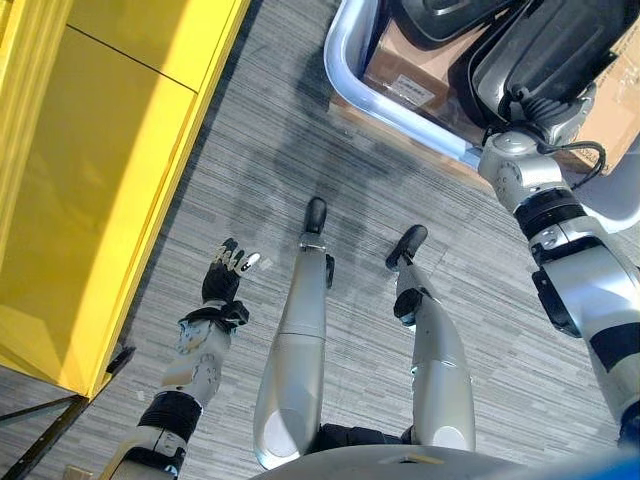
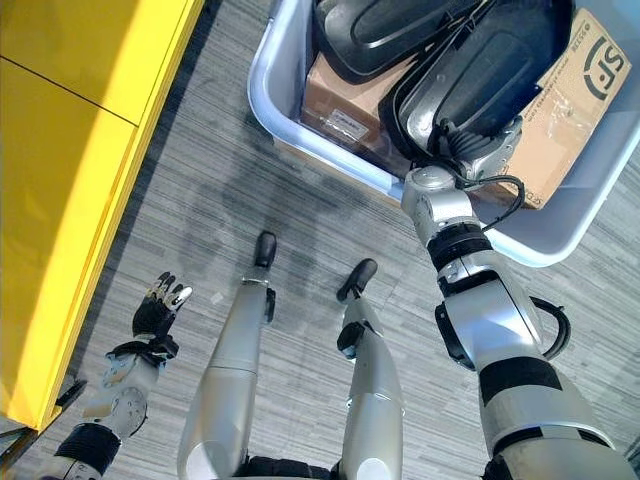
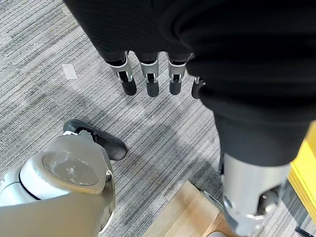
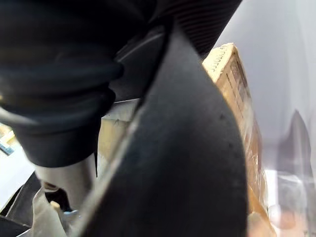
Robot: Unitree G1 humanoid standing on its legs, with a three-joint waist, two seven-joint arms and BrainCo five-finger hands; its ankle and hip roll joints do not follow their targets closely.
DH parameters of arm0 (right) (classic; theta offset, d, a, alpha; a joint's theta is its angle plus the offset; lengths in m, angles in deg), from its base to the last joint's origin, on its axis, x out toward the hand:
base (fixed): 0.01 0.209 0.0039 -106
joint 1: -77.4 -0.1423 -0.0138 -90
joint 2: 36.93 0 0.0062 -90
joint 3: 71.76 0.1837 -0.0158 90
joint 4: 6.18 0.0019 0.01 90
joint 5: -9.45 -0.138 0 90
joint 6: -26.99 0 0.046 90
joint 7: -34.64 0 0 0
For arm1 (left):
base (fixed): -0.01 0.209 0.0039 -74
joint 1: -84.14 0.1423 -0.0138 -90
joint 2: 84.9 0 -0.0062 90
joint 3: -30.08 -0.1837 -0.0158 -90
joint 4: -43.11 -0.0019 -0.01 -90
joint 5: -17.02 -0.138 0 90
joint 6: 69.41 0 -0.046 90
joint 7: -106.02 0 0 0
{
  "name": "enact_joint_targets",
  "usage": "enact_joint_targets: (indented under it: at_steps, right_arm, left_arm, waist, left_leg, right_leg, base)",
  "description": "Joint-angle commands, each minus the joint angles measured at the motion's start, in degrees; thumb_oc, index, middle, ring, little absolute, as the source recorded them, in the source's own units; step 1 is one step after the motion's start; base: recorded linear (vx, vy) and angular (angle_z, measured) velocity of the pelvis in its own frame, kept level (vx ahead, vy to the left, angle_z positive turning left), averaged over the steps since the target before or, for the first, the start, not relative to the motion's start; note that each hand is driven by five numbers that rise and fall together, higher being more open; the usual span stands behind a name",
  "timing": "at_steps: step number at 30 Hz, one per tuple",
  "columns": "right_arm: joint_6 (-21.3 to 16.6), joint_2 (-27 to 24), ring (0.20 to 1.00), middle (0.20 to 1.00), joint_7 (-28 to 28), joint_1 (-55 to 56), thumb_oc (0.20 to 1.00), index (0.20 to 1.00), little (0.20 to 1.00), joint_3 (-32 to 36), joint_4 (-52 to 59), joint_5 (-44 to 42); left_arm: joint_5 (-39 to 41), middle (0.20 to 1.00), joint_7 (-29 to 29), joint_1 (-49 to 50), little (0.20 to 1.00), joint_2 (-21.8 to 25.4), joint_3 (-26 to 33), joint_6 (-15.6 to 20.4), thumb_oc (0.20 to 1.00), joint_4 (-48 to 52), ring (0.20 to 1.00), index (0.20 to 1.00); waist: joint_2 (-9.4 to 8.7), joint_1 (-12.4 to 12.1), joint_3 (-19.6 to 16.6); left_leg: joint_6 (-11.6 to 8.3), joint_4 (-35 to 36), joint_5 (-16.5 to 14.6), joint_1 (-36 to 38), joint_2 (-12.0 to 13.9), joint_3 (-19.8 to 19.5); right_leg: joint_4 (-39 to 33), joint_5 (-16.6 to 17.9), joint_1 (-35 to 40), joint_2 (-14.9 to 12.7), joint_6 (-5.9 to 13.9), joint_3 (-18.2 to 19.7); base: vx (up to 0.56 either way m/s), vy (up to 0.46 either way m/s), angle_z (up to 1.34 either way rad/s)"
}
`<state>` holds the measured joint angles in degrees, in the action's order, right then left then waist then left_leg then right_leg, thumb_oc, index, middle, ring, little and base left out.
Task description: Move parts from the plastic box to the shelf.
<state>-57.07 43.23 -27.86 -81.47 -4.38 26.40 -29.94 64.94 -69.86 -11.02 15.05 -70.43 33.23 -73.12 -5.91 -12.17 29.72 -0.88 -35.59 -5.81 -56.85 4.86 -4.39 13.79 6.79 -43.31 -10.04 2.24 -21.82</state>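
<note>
Grey striped carpet (image 1: 250, 160) between yellow shelf (image 1: 90, 190) and plastic box (image 2: 300, 130); left robot hand (image 1: 222, 280) open, right robot hand's (image 2: 470, 150) grip unclear.

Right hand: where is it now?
Right hand is at the near edge of the plastic box, on the robot's right, against a black part lying on a cardboard box.

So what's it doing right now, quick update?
Left hand open, idle over floor. Right hand in plastic box, on black part; fingers hidden. Nothing blocking.
</note>
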Motion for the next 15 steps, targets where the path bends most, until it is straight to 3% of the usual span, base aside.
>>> enact_joint_targets:
  at_steps: [1,3,4,8,15]
  right_arm:
    - [-1.7,-1.2,1.0,1.0,2.2,0.5,1.0,1.0,1.0,-0.6,-0.8,-5.1]
    - [-3.1,-0.8,1.0,1.0,1.7,0.3,1.0,1.0,1.0,-0.6,-1.0,-6.4]
    - [-6.3,-0.4,1.0,1.0,0.6,0.1,1.0,1.0,1.0,0.4,-0.9,-6.9]
    - [-6.8,-0.3,1.0,1.0,0.7,0.1,1.0,1.0,1.0,1.0,-0.5,-7.2]
    - [-8.0,0.5,1.0,1.0,2.9,1.5,1.0,1.0,1.0,2.3,-0.3,-15.1]
  left_arm:
    - [-1.2,1.0,-1.5,4.1,1.0,0.5,-0.1,0.9,1.0,1.7,1.0,1.0]
    - [-0.9,1.0,-2.0,4.2,1.0,0.5,-0.1,1.0,1.0,1.4,1.0,1.0]
    - [-1.3,1.0,-2.2,4.1,1.0,0.4,-0.7,1.7,1.0,0.7,1.0,1.0]
    - [-1.3,1.0,-1.8,4.1,1.0,0.2,-0.8,1.9,1.0,0.8,1.0,1.0]
    - [-1.5,1.0,-2.0,4.2,1.0,0.1,-1.0,2.2,1.0,0.4,1.0,1.0]
  waist:
    - [3.53,-4.2,0.1]
    - [3.62,-4.3,0.1]
    - [3.69,-4.0,0.1]
    - [3.73,-3.9,0.1]
    - [3.95,-3.5,0.1]
  left_leg:
    - [1.64,7.6,-1.4,5.4,0.4,7.0]
    - [1.64,7.7,-1.3,5.6,0.5,7.1]
    - [1.75,7.6,-1.6,5.8,0.6,7.3]
    - [1.76,8.0,-1.6,6.3,0.6,7.6]
    - [1.66,8.3,-1.6,7.3,0.7,8.3]
  right_leg:
    - [6.3,-6.7,2.5,-2.1,4.08,1.8]
    - [6.2,-6.6,2.6,-2.1,4.16,1.7]
    - [6.3,-6.6,2.5,-2.0,4.19,1.8]
    - [6.0,-6.5,2.7,-1.9,4.22,1.9]
    - [5.5,-6.4,3.1,-1.9,4.16,2.3]
  base:
    - [0.01,-0.043,0.01]
    - [0.01,-0.044,-0.02]
    - [0.0,-0.046,-0.04]
    - [0.0,-0.018,-0.03]
    - [0.0,-0.002,-0.01]
